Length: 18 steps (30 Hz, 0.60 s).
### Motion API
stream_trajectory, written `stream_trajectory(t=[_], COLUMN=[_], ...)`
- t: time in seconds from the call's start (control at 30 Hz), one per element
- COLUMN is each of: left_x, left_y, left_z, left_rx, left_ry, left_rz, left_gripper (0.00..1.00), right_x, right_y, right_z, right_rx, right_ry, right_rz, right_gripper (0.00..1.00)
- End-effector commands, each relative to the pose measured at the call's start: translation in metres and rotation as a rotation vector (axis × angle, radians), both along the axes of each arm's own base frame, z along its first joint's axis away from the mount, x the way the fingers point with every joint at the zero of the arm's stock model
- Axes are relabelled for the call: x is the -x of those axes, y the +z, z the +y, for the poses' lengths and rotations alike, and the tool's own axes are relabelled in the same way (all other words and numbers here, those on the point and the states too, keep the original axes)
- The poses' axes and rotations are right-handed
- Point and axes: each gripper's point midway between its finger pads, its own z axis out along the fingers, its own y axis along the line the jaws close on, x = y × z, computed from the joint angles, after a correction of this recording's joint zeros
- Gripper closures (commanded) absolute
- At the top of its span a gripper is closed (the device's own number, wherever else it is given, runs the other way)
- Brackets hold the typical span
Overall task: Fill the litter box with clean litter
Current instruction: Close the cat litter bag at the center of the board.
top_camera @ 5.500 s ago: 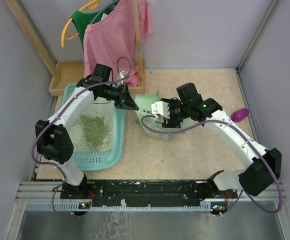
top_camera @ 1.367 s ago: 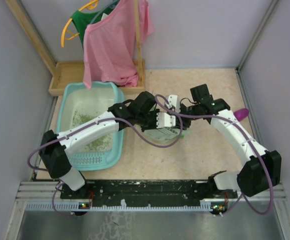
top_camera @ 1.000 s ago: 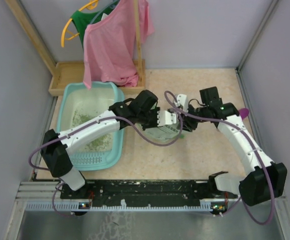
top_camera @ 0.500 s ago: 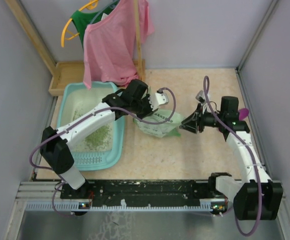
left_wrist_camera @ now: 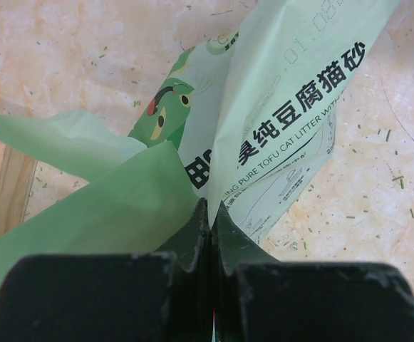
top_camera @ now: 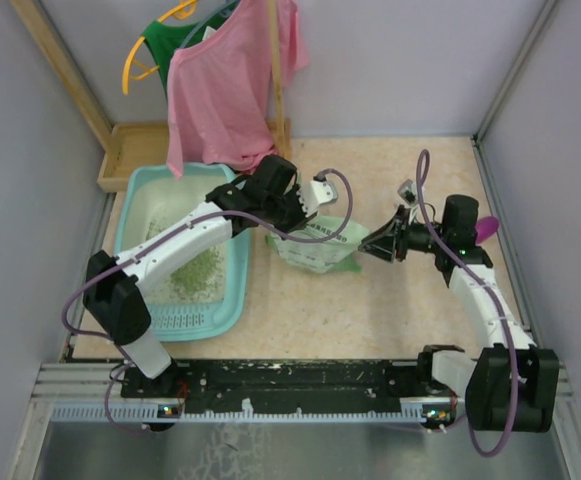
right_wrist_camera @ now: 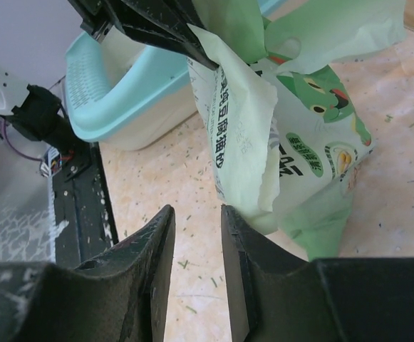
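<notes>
The light-teal litter box (top_camera: 185, 318) lies on the left of the floor, with a thin patch of green litter (top_camera: 198, 272) on its whitish base. The pale green litter bag (top_camera: 320, 245) stands just right of the box. My left gripper (top_camera: 305, 212) is shut on the bag's top edge; in the left wrist view the jaws (left_wrist_camera: 210, 208) pinch the bag (left_wrist_camera: 285, 121). My right gripper (top_camera: 372, 245) is open and empty, a little right of the bag. The right wrist view shows its gripper (right_wrist_camera: 196, 214) above the floor, the bag (right_wrist_camera: 292, 142) ahead and the litter box (right_wrist_camera: 128, 100) behind.
A magenta scoop (top_camera: 487, 228) lies by the right wall behind my right arm. A wooden tray (top_camera: 130, 155) sits behind the litter box. A pink shirt (top_camera: 225, 90) hangs over the box's far end. Stray granules speckle the floor (right_wrist_camera: 192, 278).
My left gripper shifted a little at the bag's top and is still shut on it. My right gripper moved a little to the right and partly closed.
</notes>
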Motion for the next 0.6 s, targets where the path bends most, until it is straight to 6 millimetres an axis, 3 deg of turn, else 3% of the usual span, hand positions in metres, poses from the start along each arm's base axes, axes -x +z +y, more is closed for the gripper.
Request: stream_trajectory(t=[0.0,0.43,0.57], left_x=[-0.027,-0.029,-0.03], left_y=[0.042,0.044,0.047], left_z=[-0.009,-0.008,-0.007], left_rx=[0.105,0.111,0.112], left_ry=[0.049,0.06,0.066], left_rz=[-0.117,-0.126,-0.132], left_gripper=[1.0,1.0,1.0], right_x=[-0.003,-0.019,-0.023], right_y=[0.003,-0.006,-0.01], right_z=[0.002,0.003,0.003], right_rx=[-0.032,-0.067,-0.069], right_ry=[0.032,0.034,0.042], right_rz=[-0.034,0.022,0.026], right_gripper=[0.68,0.78,1.0])
